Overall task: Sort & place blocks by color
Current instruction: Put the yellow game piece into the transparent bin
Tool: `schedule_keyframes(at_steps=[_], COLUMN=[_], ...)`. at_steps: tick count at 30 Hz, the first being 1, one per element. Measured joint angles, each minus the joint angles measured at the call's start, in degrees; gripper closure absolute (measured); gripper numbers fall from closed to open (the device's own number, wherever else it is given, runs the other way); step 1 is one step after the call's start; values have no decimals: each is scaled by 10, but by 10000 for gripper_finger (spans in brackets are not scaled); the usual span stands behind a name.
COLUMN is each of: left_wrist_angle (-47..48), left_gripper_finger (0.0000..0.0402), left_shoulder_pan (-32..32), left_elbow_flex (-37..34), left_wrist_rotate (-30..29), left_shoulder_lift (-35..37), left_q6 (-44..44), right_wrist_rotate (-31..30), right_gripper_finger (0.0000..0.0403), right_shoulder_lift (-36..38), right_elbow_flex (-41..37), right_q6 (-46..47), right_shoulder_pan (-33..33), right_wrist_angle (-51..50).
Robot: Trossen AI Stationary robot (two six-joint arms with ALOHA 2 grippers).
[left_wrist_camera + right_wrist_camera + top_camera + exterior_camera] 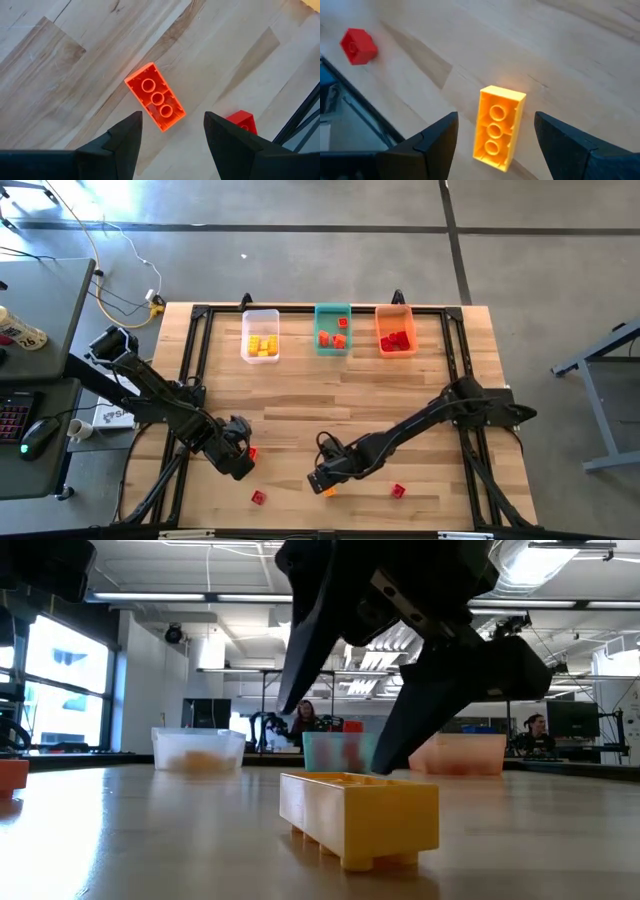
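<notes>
Item: we held the left claw released astride an orange block, right claw released astride a yellow block, lined up for grasping.

The bench is pale wood with darker streaks. Three bins: clear with yellow blocks, teal with orange ones, orange with red ones. Loose blocks: one orange, one yellow, two red. Both arms are black.
</notes>
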State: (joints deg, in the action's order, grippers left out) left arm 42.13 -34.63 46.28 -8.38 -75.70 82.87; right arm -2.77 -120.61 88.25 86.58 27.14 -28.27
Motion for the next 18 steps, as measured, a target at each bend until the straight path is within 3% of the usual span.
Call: schedule_keyframes(at_steps=[9, 18], left_wrist_angle=[0, 0], left_gripper_finger=[202, 202], left_shoulder_pan=[0, 1], left_elbow_flex=[0, 0], left_wrist_rotate=[0, -1], left_shoulder_lift=[0, 0], left_q6=[1, 1], right_wrist_rotate=[31, 43], right_gripper_finger=[155, 155], right_shoulder_lift=[-34, -45], right_elbow_flex=[0, 3], right_q6=[0, 6], right_shoulder_pan=[5, 6], right_wrist_angle=[50, 35])
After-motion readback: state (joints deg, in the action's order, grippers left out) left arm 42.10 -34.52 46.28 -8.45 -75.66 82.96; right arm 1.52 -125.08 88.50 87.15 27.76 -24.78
